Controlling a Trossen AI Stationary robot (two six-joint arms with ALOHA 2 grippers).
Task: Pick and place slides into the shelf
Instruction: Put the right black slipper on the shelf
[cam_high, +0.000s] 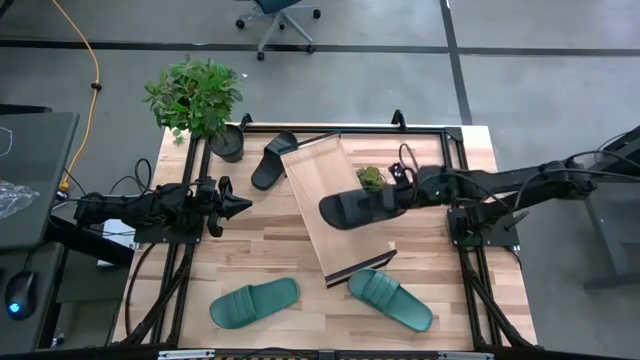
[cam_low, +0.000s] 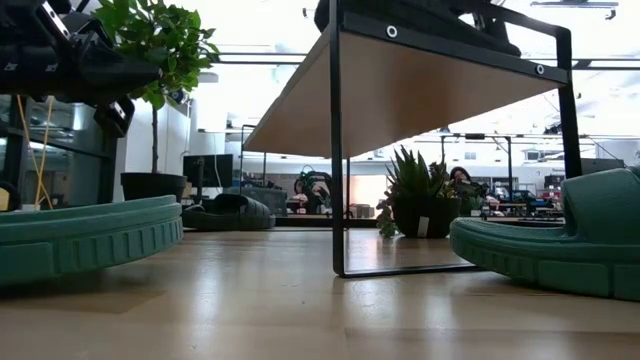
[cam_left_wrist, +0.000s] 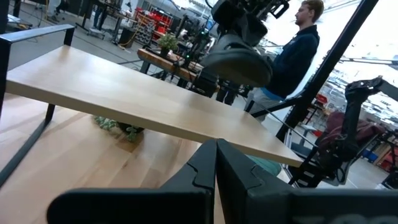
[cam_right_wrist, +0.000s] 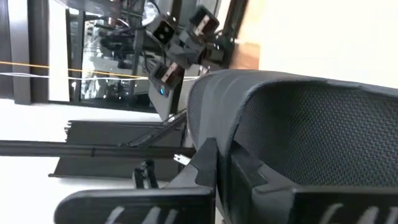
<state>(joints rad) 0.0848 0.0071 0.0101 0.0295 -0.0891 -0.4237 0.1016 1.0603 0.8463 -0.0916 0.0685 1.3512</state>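
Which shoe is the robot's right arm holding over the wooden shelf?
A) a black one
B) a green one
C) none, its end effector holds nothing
A: the right end effector is shut on a black slide above the shelf, while both green slides lie on the table.

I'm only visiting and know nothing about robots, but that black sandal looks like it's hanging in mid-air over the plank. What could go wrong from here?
1. The right gripper, jaws shut, holds the black slide only by one end, above the shelf; it could slip or land crooked.
2. The small plant sits close beside the gripper and might get knocked.
3. The shelf lies askew on the table, so placements near its edges could slide off.
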